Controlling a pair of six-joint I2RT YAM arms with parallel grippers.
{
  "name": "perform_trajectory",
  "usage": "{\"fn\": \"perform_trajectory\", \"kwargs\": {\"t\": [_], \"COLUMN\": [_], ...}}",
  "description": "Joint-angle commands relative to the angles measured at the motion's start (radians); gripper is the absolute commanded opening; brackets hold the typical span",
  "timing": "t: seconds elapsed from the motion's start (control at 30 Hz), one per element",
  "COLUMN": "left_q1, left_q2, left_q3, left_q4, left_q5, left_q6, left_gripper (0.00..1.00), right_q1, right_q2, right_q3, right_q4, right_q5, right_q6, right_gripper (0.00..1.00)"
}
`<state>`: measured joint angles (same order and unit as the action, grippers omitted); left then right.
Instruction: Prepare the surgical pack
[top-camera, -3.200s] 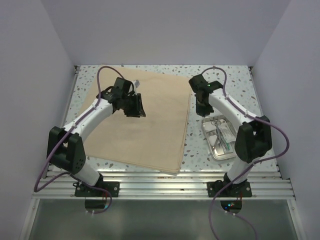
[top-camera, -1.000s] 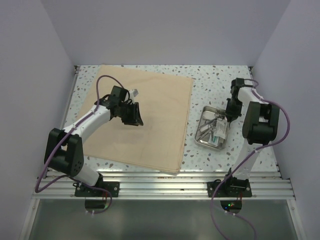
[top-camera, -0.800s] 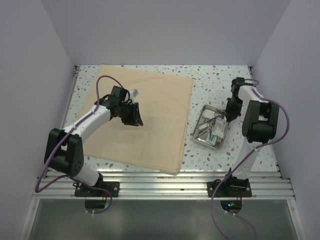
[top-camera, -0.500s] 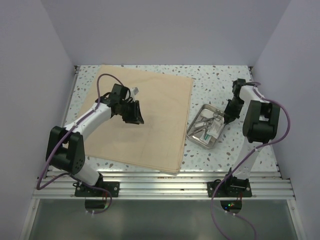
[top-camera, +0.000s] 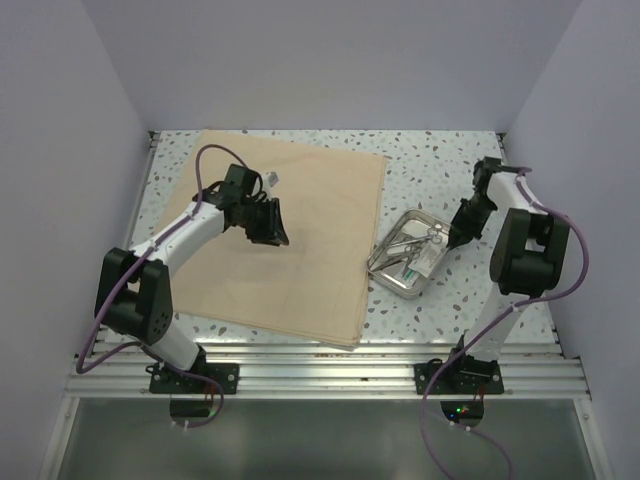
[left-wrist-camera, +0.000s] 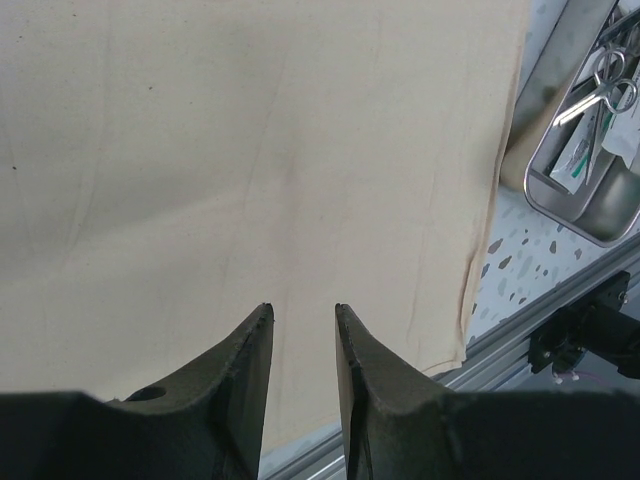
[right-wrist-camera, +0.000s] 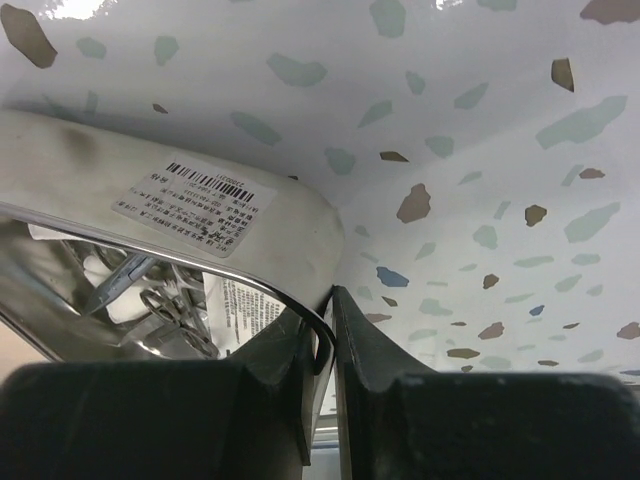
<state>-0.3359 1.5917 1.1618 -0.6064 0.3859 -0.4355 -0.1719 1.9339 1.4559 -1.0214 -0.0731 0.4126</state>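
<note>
My right gripper (right-wrist-camera: 325, 330) pinches the tray (right-wrist-camera: 300, 235) by its rim. The tray, with scissors (left-wrist-camera: 605, 75) inside, lies just right of the cloth (top-camera: 300, 230). My left gripper (left-wrist-camera: 300, 315) is over the cloth, jaws apart, holding nothing.

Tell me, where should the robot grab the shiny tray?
By the thin raised rim of the steel tray, at its right corner, coming from the right: one finger inside, one outside, as the right gripper pinches it.

White left arm (top-camera: 185, 232) and right arm (top-camera: 492, 322), black joints, looping purple cables (top-camera: 203, 155), black tapered fingers (left-wrist-camera: 245, 380) on left gripper (left-wrist-camera: 302, 312)
</note>
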Motion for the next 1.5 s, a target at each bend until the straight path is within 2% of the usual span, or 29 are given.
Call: {"fn": "perform_trajectory", "kwargs": {"t": [0.0,0.27,0.73,1.1,1.2,1.3,1.37,1.47], "left_q1": [0.009,0.008,0.008,0.008,0.008,0.005,-0.015,-0.083], "left_q2": [0.005,0.021,0.019,0.030,0.042,0.053,0.080,0.138], "left_q3": [0.044,0.061,0.107,0.113,0.110,0.095,0.104,0.162], "left_q4": [-0.006,-0.009,-0.032,-0.027,-0.009,0.068,0.106,0.147], "left_q5": [0.007,0.005,-0.068,-0.062,-0.041,0.071,0.145,0.154], "left_q6": [-0.009,-0.006,-0.026,-0.035,-0.035,-0.026,-0.017,-0.005], "left_gripper": [0.34,0.34,0.35,0.34,0.35,0.38,0.40,0.43], "right_q1": [-0.024,-0.032,-0.032,-0.032,-0.032,-0.044,-0.046,-0.044], "right_q2": [-0.075,-0.131,-0.214,-0.230,-0.236,-0.224,-0.222,-0.217], "right_q3": [-0.022,-0.069,-0.017,-0.032,-0.034,-0.040,-0.043,-0.052], "right_q4": [-0.034,-0.009,-0.057,-0.057,-0.068,-0.065,-0.062,-0.057], "right_q5": [-0.063,-0.111,-0.186,-0.244,-0.186,-0.157,-0.140,-0.140], "right_q6": [0.022,0.028,0.094,0.104,0.095,0.068,0.058,0.048], "right_gripper": [0.00,0.00,0.00,0.00,0.00,0.00,0.00,0.00]}}
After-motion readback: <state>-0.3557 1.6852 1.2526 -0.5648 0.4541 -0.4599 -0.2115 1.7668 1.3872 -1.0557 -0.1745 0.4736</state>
